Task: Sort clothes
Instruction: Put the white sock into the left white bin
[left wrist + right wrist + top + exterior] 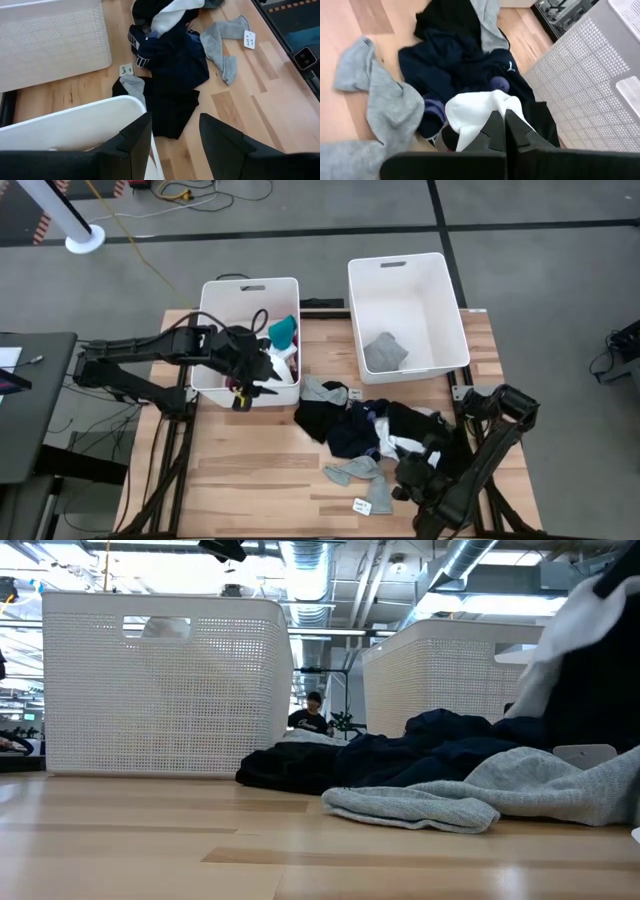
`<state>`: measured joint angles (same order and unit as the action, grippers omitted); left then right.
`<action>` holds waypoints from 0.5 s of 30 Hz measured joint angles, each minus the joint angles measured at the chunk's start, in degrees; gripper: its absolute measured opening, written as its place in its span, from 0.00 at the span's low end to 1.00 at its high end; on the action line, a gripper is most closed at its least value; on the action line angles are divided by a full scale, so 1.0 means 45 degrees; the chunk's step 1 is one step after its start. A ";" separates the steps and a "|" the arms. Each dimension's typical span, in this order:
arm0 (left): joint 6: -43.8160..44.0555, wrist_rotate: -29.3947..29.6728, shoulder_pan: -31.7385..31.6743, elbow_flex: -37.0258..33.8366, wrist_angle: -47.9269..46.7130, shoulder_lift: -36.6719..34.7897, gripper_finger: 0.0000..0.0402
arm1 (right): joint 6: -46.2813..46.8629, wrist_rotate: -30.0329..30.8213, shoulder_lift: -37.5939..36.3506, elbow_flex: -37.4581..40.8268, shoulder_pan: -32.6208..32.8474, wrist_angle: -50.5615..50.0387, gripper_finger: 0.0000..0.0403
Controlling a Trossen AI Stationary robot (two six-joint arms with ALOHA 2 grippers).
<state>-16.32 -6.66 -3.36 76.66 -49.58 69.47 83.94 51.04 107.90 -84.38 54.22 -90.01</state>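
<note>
The clothes (360, 425) lie heaped on the wooden table in front of the right bin: navy, black, white and grey pieces. One grey sock lies flat at the heap's near edge. My right gripper (505, 131) is at the heap's near right side, shut on a white-and-black garment (585, 635). My left gripper (172, 145) hangs open over the near right corner of the left bin (215, 290), with nothing between its fingers. That bin holds teal, white and pink pieces (283, 340). My right gripper pinches a bunched white part (485, 112) of the garment between its two shut fingers. The fingers slant down from the table's near right side. The white part is drawn up off the heap, and the dark part (600, 700) hangs down toward the other clothes.
The right bin (440, 280) stands at the far right and holds one grey piece (383, 352). Paper tags lie on the table (362, 505). Bare wood lies at the near left (250, 480). A person shows far behind the table (312, 712).
</note>
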 joint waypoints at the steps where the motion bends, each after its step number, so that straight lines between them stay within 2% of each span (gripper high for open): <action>1: 0.0029 -0.0004 0.0016 0.0000 0.0002 0.0000 0.40 | -0.0005 0.0083 -0.0100 0.0000 0.0000 0.0004 0.00; 6: 0.0071 -0.0012 0.0116 -0.0002 0.0003 0.0000 0.40 | -0.0031 0.1114 -0.0582 0.0000 0.0136 0.0311 0.00; 9: 0.0069 -0.0014 0.0151 0.0000 0.0018 0.0000 0.40 | -0.0947 0.1245 -0.0940 0.0000 0.0136 0.1291 0.02; 15: 0.0025 -0.0013 0.0146 0.0000 0.0023 0.0000 0.40 | -0.2744 0.1018 -0.1374 0.0000 -0.0011 0.2928 0.18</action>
<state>-16.21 -6.72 -2.70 76.66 -49.47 69.47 71.60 55.62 101.72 -84.38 54.17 -76.84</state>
